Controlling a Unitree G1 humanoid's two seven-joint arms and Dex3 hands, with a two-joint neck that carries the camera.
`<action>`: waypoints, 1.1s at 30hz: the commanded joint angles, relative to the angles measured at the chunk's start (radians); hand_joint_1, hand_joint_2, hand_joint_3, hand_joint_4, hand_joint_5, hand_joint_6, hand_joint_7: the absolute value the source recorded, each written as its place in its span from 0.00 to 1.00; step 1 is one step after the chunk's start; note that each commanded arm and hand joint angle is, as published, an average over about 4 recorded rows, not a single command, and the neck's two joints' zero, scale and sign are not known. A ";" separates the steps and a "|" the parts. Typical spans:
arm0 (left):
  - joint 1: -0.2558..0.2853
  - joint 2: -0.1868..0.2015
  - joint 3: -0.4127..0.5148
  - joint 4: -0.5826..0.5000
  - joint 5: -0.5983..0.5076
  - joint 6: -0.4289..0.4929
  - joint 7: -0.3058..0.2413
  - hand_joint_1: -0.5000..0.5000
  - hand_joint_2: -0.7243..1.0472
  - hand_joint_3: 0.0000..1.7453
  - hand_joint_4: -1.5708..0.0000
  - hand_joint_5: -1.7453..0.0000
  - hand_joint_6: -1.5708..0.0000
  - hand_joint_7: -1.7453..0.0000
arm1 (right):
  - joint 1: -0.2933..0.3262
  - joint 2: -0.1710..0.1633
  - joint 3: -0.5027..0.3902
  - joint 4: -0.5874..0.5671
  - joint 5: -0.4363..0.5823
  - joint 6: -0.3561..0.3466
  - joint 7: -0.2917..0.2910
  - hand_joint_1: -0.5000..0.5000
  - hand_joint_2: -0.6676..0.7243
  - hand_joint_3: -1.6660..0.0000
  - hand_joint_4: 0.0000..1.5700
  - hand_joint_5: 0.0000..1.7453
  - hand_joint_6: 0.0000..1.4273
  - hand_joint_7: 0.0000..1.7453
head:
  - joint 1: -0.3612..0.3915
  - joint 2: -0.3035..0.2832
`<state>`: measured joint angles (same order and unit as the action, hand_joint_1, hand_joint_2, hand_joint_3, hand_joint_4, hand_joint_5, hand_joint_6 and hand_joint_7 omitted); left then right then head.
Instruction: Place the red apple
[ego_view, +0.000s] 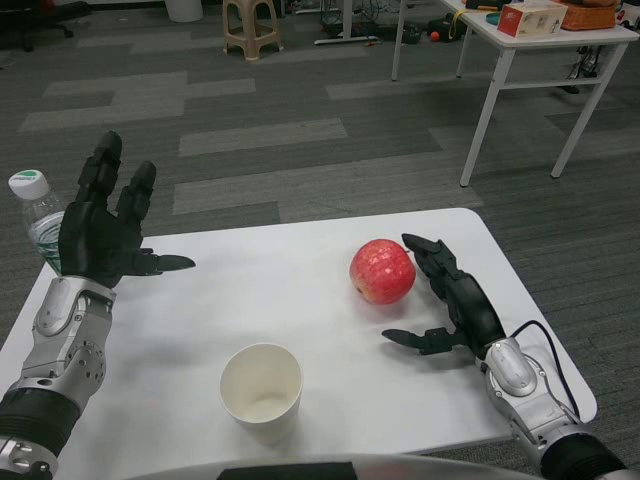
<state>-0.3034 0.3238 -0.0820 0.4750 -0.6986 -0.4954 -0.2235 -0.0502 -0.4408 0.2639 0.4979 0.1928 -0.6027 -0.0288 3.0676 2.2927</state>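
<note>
- Red apple (382, 271) sits on white table (300, 290), up and right of paper cup (261, 390).
- Right hand (450, 298) just right of apple, fingers spread, holding nothing; contact with apple unclear.
- Left hand (105, 225) far left of cup, raised, fingers spread, empty.
- Water bottle (38, 220) behind left hand.

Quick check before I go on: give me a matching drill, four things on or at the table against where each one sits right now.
1 red apple
2 paper cup
3 water bottle
4 left hand

A near edge, centre
B far left edge, behind a hand
C raised over the left side, fingers apart
D right of centre, beside the right hand

Pairs: 1-D, 2-A, 3-B, 4-C
</note>
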 joint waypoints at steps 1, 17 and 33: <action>0.012 0.006 0.005 0.005 -0.006 -0.012 -0.002 0.00 0.40 0.00 1.00 0.88 1.00 1.00 | 0.020 0.002 0.003 0.002 -0.003 0.024 0.005 0.04 0.32 0.73 0.00 0.00 0.00 0.24 | 0.002 0.000; 0.013 0.007 0.005 0.007 -0.009 -0.012 -0.002 0.00 0.40 0.00 1.00 0.88 1.00 1.00 | 0.012 0.007 -0.076 -0.045 -0.020 0.011 0.006 0.04 0.55 0.86 0.00 0.00 0.00 0.18 | 0.004 0.005; -0.001 0.007 0.000 0.011 -0.009 -0.012 0.000 0.00 0.40 0.00 1.00 0.88 1.00 1.00 | 0.036 0.023 -0.299 -0.278 -0.002 0.012 -0.005 0.04 0.65 0.90 0.00 0.00 0.00 0.13 | -0.016 0.031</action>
<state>-0.2973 0.3242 -0.0835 0.4762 -0.7024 -0.4989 -0.2251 -0.0197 -0.4251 -0.0116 0.2560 0.1712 -0.5889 -0.0269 3.0556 2.3183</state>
